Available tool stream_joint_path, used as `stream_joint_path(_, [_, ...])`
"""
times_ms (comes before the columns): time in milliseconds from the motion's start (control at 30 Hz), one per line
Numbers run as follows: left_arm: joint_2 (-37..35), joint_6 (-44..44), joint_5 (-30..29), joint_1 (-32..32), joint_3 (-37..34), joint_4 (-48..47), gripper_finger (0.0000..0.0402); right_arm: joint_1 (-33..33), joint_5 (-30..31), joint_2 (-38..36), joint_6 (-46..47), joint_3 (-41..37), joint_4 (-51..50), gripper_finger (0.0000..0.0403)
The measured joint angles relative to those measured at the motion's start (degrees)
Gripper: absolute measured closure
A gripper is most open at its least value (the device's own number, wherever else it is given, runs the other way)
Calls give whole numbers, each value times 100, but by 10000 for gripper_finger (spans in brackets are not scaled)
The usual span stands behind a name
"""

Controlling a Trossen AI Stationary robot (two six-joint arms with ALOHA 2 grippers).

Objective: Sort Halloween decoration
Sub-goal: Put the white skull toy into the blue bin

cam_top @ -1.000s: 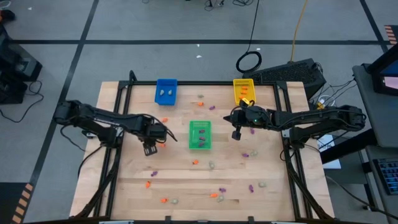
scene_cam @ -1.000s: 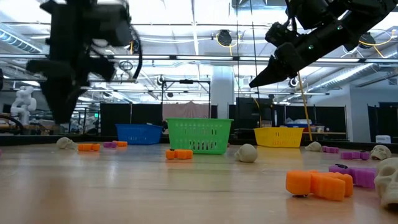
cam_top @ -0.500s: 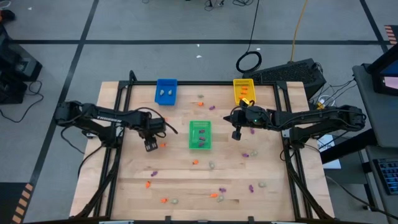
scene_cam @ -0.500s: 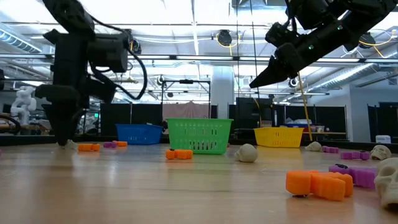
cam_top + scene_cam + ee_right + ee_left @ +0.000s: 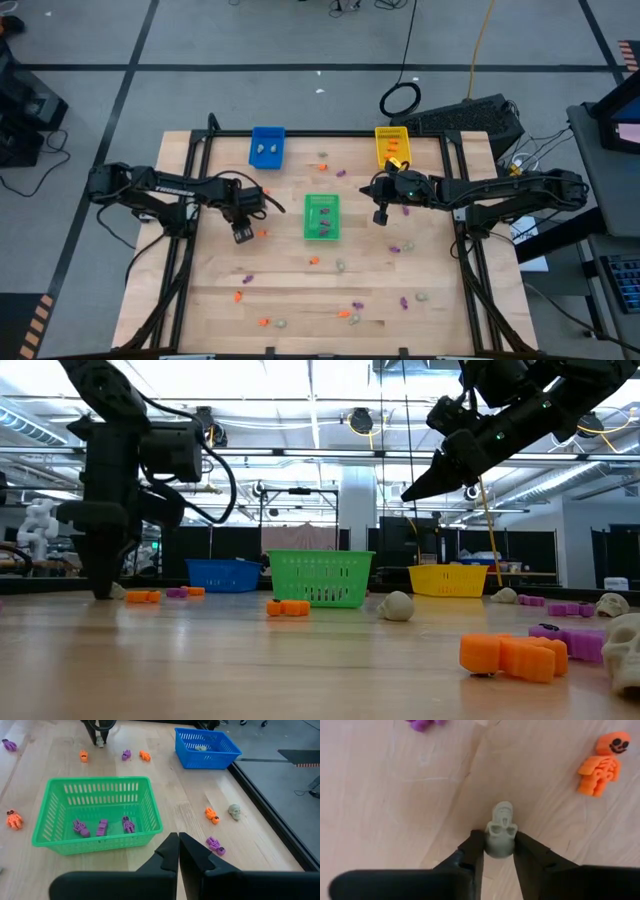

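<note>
Near edge of the table (image 5: 300,300): loose orange, purple and pale trinkets scattered, none touched. Mid-left: my left gripper (image 5: 499,851) is down at the wood, fingers (image 5: 475,847) pressed on both sides of a pale skull trinket (image 5: 501,831), grasping it, skull on the tabletop. Orange skeleton (image 5: 601,764) lies just beside it. Centre: green tray (image 5: 322,217) holds three purple figures (image 5: 102,827). Right of it, my right gripper (image 5: 178,851) hangs above the table, clenched, nothing in it. Far side: blue tray (image 5: 267,146) with pale pieces, yellow tray (image 5: 392,146) with orange ones.
</note>
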Motion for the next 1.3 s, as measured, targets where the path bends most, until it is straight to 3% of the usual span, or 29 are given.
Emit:
stream_joint_path(133, [2,4,-1,-4,33,30,348,2,0,0,0,0,0,403])
stream_joint_path(433, [24,-119,-72,201,560,107,350,0,0,0,-2,0,0,403])
stream_joint_path(800, [115,351,-584,2066,1981,-241,350,1,0,0,-2,0,2,403])
stream_joint_path(1000, [1065,958,-529,2953,2997,-419,350,0,0,0,-2,0,37,403])
stream_joint_path(1300, [2931,1503,-501,3689,4703,-1028,350,0,0,0,-8,0,37,403])
